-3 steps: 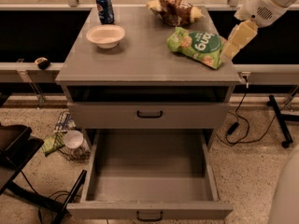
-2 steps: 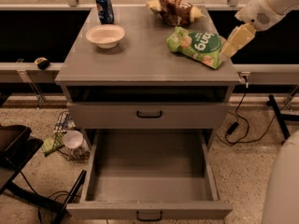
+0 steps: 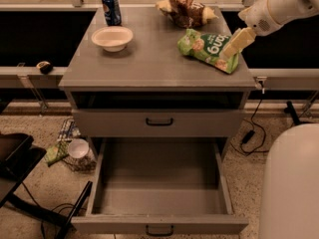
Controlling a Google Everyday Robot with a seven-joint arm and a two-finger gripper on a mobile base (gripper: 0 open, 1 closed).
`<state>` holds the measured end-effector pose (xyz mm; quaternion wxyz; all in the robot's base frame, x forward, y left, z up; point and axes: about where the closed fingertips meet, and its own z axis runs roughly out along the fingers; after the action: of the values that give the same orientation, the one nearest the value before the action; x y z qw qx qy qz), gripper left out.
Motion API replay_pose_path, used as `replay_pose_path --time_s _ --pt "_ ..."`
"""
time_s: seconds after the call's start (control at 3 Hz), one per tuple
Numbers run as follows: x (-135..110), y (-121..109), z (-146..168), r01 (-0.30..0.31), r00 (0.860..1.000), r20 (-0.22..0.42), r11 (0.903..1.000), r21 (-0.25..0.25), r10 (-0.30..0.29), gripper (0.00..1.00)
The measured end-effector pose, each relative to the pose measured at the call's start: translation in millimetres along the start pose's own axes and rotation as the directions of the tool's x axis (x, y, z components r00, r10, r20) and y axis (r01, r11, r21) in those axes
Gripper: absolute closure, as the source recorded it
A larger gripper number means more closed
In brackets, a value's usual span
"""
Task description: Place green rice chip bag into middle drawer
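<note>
The green rice chip bag (image 3: pixel 205 49) lies flat on the right part of the cabinet top. My gripper (image 3: pixel 235 43) comes in from the upper right on a white arm and sits over the bag's right end, touching or just above it. The middle drawer (image 3: pixel 159 195) is pulled fully out below, its flat grey floor bare, with a black bar handle (image 3: pixel 159 229) on its front. It sits well below and to the left of the gripper.
A shut grey drawer front with a black handle (image 3: pixel 159 122) sits above the open drawer. A blue can (image 3: pixel 111 8), a white bowl (image 3: pixel 112 37) and a brown-and-tan snack bag (image 3: pixel 185 11) stand on the top. My white base (image 3: pixel 291 183) is at the lower right, and a black chair (image 3: pixel 15 158) and floor clutter (image 3: pixel 70 149) are at the left.
My gripper has moved left, from beside the bag's right edge to over its right end. The bag and the drawers have not moved.
</note>
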<state>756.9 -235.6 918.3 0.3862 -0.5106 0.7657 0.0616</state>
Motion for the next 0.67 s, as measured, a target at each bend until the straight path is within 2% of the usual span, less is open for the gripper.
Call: replay_pose_path --time_s 0.33,0.67 --pt "-2.7 3.6 29.1 -0.042 0.999 0.032 0.9980 -0.047 0.044 0.00" --pt "5.6 7.8 53.3 -0.107 0.994 -0.006 0.9907 -0.084 0.107 0.00"
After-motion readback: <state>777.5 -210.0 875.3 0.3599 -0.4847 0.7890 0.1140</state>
